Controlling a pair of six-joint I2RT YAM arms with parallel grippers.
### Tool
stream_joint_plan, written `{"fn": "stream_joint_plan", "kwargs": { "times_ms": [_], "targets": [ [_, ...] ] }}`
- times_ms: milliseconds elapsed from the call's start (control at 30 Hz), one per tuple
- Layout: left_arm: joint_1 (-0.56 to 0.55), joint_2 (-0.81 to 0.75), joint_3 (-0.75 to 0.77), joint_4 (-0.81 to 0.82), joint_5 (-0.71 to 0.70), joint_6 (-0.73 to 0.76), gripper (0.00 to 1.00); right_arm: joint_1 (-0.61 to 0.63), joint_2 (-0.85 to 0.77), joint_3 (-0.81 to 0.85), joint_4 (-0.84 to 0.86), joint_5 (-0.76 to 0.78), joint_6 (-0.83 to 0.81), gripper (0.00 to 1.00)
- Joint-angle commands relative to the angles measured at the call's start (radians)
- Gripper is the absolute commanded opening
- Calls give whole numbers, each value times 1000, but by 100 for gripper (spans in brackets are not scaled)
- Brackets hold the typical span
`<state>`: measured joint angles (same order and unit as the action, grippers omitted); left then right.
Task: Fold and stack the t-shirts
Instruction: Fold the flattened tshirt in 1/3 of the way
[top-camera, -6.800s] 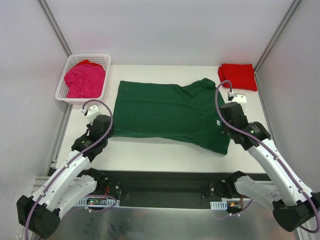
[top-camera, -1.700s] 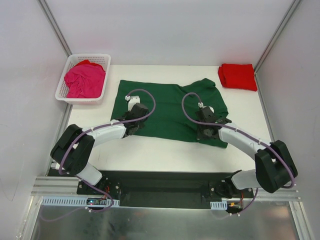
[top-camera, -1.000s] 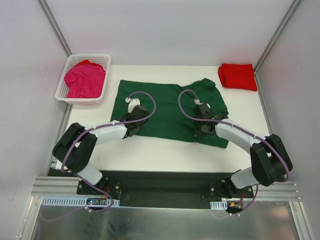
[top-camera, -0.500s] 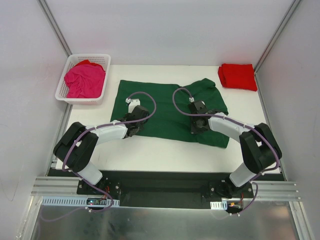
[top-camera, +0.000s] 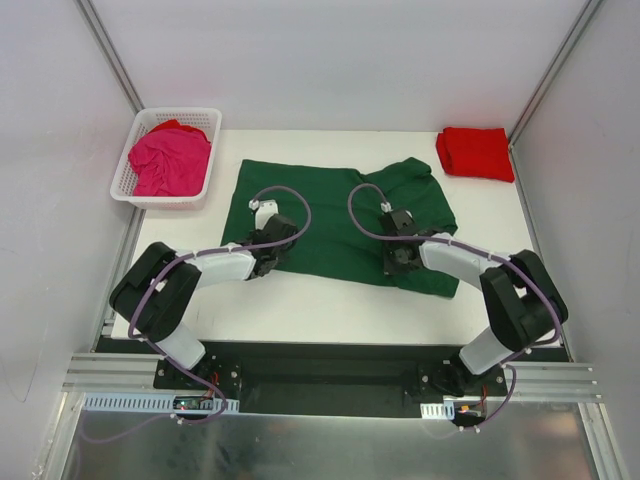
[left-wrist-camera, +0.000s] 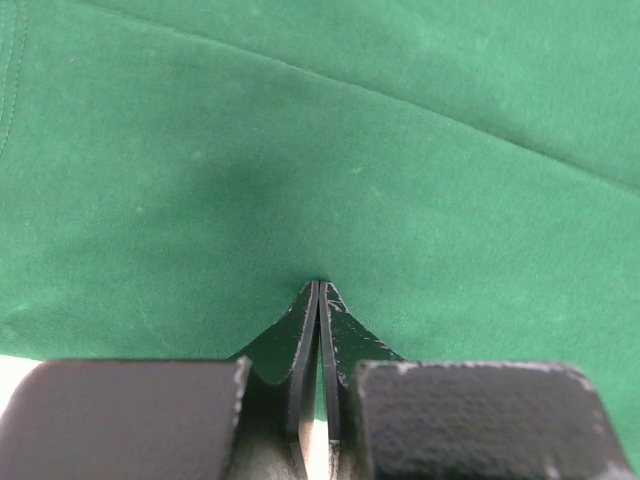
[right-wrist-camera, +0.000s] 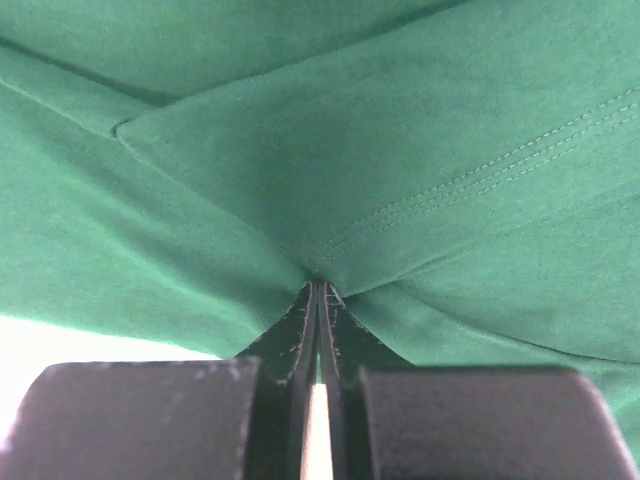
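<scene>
dark green t-shirt lies flat; lightly creased

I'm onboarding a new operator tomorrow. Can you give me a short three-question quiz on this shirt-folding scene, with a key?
1. True or false: the red shirt lies folded at the far right corner of the table.
2. Where is the pink shirt? A: in the basket; B: on the red shirt; C: on the bare table.
3. Fill in: the left claw and the right claw are both shut on the ____ shirt.

Key: 1 true; 2 A; 3 green, the green shirt spread mid-table.
</scene>
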<state>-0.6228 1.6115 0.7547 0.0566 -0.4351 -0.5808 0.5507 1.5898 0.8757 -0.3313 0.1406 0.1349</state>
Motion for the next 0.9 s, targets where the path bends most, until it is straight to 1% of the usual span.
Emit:
{"fn": "stream_joint_plan", "kwargs": {
  "times_ms": [0,333,633,667,867],
  "targets": [
    [-8,24,-74,-41,55,-71,0,14,-71,-41,-37,-16,28,1],
    [-28,-76,-163,-50,67,-116,0,49,-148,-75,-103,-7,68,1],
    [-46,-165,-276,-52,62,-163,0,90,-157,-104,-138,2,97,1],
    [-46,-171,-282,-73,58,-168,0,98,-166,-107,-140,4,97,1],
    [-46,-179,-288,-77,50,-168,0,107,-221,-87,-149,57,91,1]
  ]
}}
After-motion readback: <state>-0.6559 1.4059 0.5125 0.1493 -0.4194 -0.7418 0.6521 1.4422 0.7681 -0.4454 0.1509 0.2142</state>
